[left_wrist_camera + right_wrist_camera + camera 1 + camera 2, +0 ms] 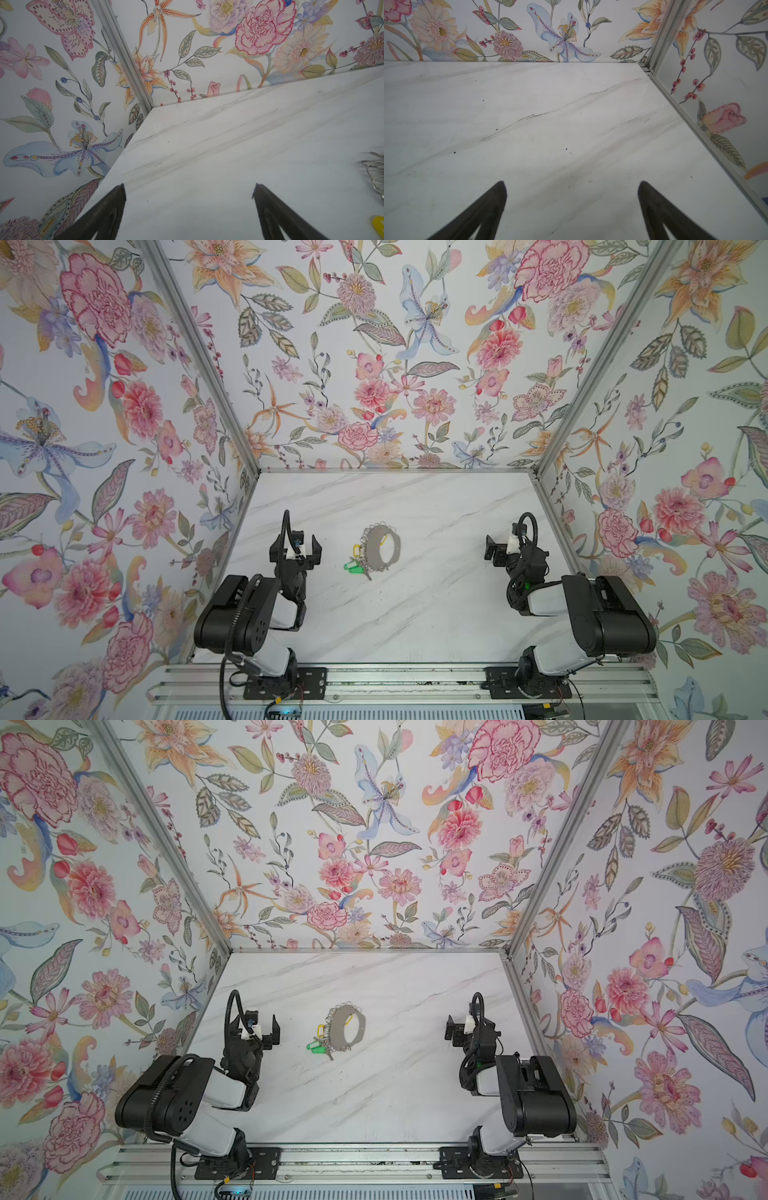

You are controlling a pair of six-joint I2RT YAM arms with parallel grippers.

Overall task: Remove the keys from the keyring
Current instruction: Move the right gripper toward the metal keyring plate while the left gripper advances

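The left gripper [306, 540] and right gripper [490, 549] stand spread and empty, flanking the work, apparently staged for approach. The keys [355, 562] cluster at the near left end of the keyring [376, 549], which lies flat at mid-table [415, 614].

Grey keyring [375, 552]; green and yellow tags on the keys [352, 565]; white grey-veined table [415, 614]; floral walls [374, 344].

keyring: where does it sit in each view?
Top view: keyring just below picture centre.
Top view: same place.
Left wrist: only its wire rings, cut off at the picture's edge.
Right wrist: not in it.
Shared landmark: table's back edge, in all four.
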